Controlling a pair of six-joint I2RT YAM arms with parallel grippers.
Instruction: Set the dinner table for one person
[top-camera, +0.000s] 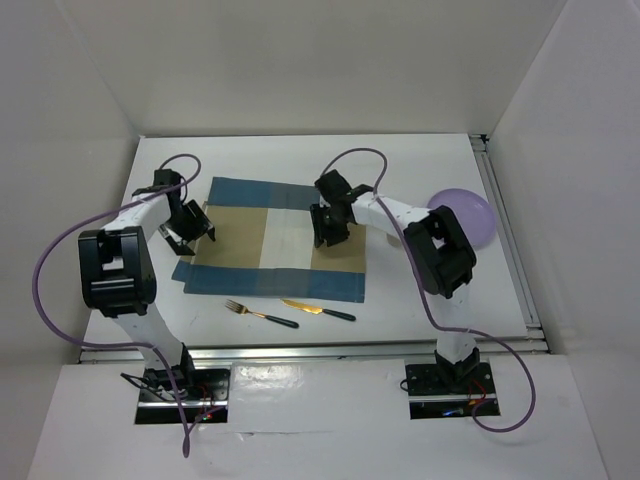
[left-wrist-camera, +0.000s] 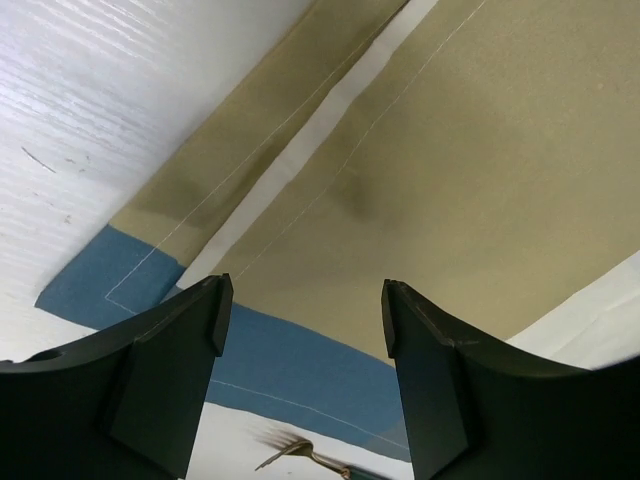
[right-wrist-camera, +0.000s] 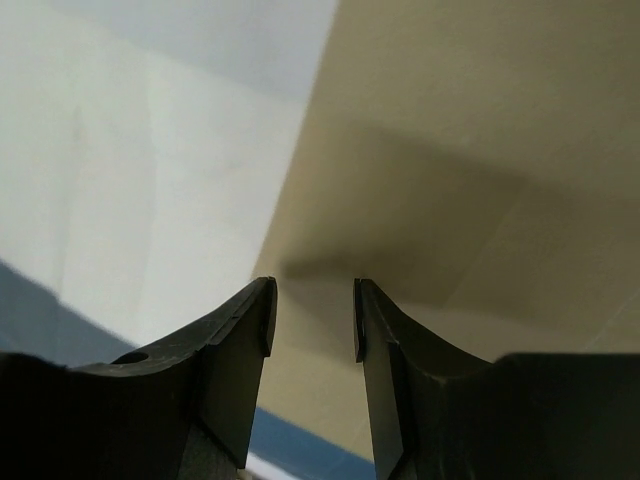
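Table (top-camera: 300, 160) setting for one is judged to be at an early stage. A blue-and-tan placemat (top-camera: 275, 250) is folded over on the white top, slightly askew, and it lies beneath both sets of fingers. The left fingers (top-camera: 188, 228) are held spread wide and empty over the placemat's left edge, just above the cloth. The right fingers (top-camera: 330, 228) are parted by a narrower gap, with nothing pinched between them, low over the tan right-hand part.

No ware has been placed on the placemat yet. A fork (top-camera: 258, 313) and a knife (top-camera: 318, 311) are seen lying side by side on the bare top, off the cloth. They lie on the arm-base side of both sets of fingers, the fork roughly between the two and the knife nearer the right ones. A purple plate (top-camera: 470, 215) rests well to the outer side of the right fingers, apart from the cloth.

By this reading, the placemat is not fully laid yet and may need unfolding. The plate and cutlery are left to be brought onto or beside it.
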